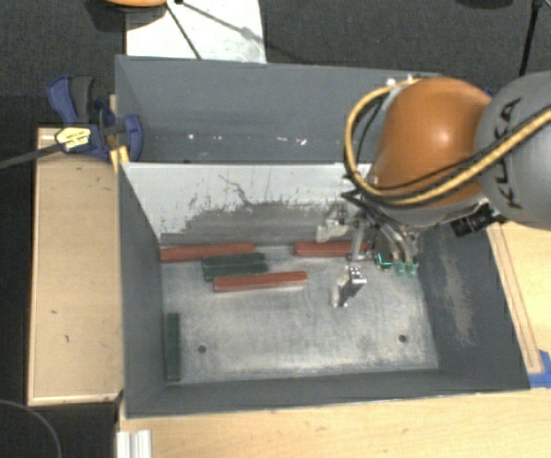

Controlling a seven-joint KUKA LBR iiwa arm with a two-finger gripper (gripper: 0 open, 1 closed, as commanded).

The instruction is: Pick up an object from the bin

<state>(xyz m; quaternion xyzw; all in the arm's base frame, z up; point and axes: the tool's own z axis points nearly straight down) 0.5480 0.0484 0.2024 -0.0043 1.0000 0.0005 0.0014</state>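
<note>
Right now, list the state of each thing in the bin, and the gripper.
back red-brown bar: flat, by the back wall.
middle green bars: flat, between two red-brown bars.
front red-brown bar: flat, unheld.
right red-brown bar: flat, nearest the gripper.
left green bar: flat, alone.
gripper: right of the front bar.

We count three red-brown bars (208,252) on the floor of the bin (256,113), at ten, nine and twelve o'clock. We count three dark green bars (235,267), two at ten o'clock between the red ones, the other at eight o'clock.
</note>
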